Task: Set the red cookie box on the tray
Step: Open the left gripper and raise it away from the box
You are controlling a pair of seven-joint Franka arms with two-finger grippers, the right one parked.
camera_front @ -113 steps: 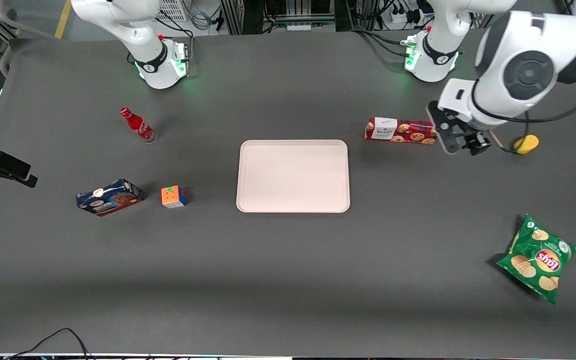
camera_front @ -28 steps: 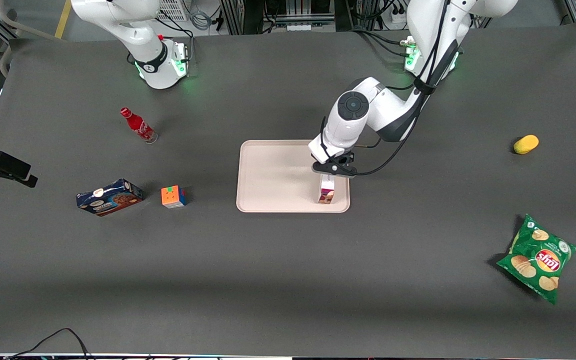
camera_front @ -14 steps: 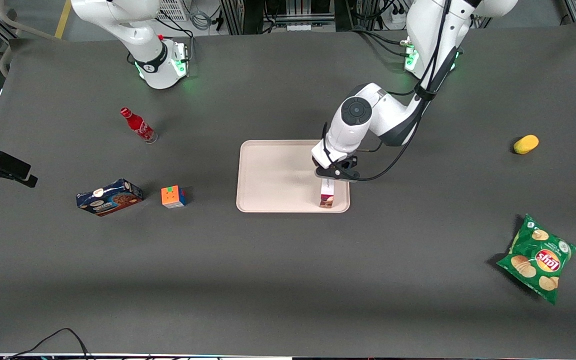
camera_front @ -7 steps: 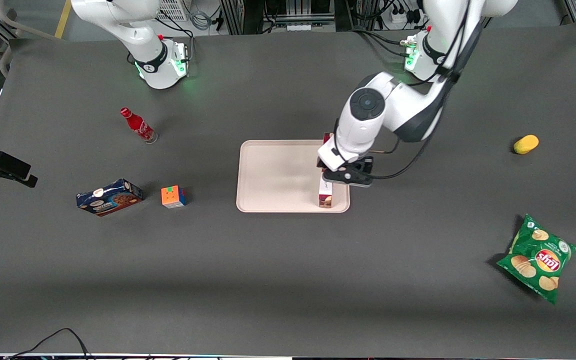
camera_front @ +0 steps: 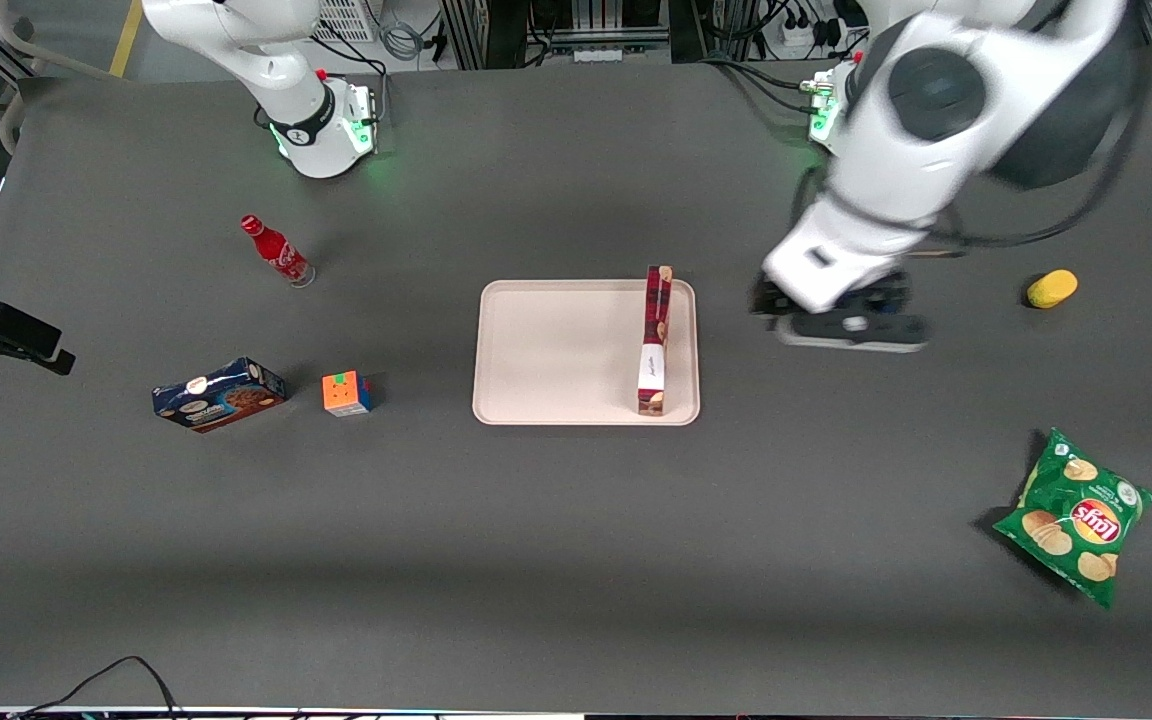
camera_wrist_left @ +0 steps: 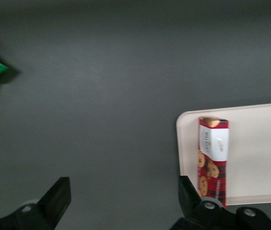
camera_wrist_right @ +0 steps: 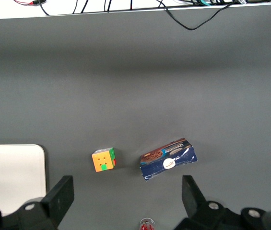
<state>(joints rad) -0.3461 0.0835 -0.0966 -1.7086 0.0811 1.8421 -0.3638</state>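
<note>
The box [camera_front: 654, 341] lies on its narrow side on the tray [camera_front: 556, 350], along the tray's rim toward the working arm's end of the worktop [camera_front: 576, 560], one end reaching the tray's rim farthest from the front camera. The pincer [camera_front: 841, 325] hangs above bare worktop just beside the tray (between it and the yellow fruit [camera_front: 1051, 288]), its fingers [camera_wrist_left: 58, 199] spread wide with nothing between them.
</note>
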